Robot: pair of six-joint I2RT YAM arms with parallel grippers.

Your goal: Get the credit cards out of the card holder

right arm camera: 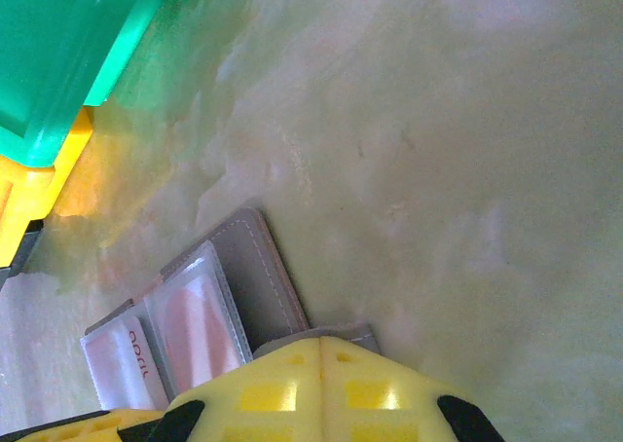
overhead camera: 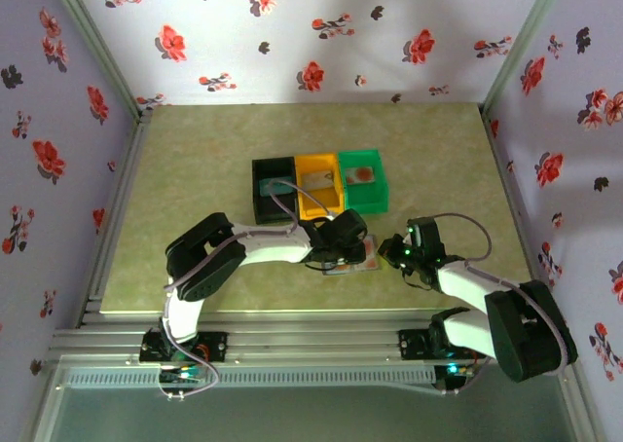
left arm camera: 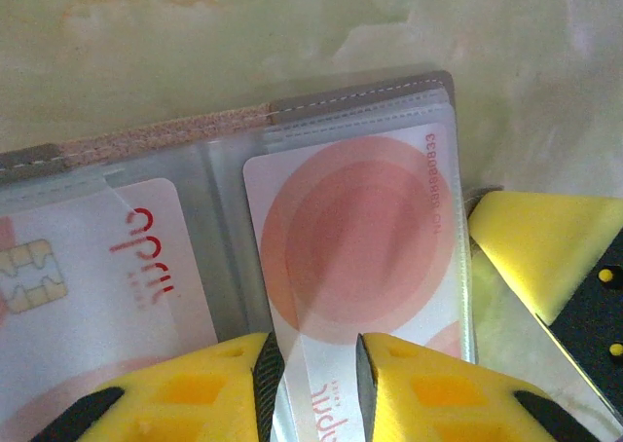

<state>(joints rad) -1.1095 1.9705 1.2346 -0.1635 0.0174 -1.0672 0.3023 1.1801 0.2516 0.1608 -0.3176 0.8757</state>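
The grey card holder (left arm camera: pixel 360 96) lies open on the table (left arm camera: pixel 292 23), its clear sleeves facing up. A pale credit card (left arm camera: pixel 355 238) with a red-orange disc sits in the right sleeve. Another pale card (left arm camera: pixel 88 296) with a chip is in the left sleeve. My left gripper (left arm camera: pixel 316 374) is low over the right sleeve, jaws a little apart, with the card's lower end showing in the gap. My right gripper (right arm camera: pixel 321 340) is shut, its tips pinching the strap of the holder (right arm camera: pixel 263 276). From above, both grippers (overhead camera: pixel 346 247) (overhead camera: pixel 389 251) meet at the holder (overhead camera: pixel 362 264).
Just behind the holder, black (overhead camera: pixel 273 201), orange (overhead camera: pixel 318 204) and green (overhead camera: pixel 362 201) bins stand in a row. A pale card with a red blot (overhead camera: pixel 360 176) lies in the green one. The green bin's corner (right arm camera: pixel 58 53) is near my right wrist. Floral walls enclose the table.
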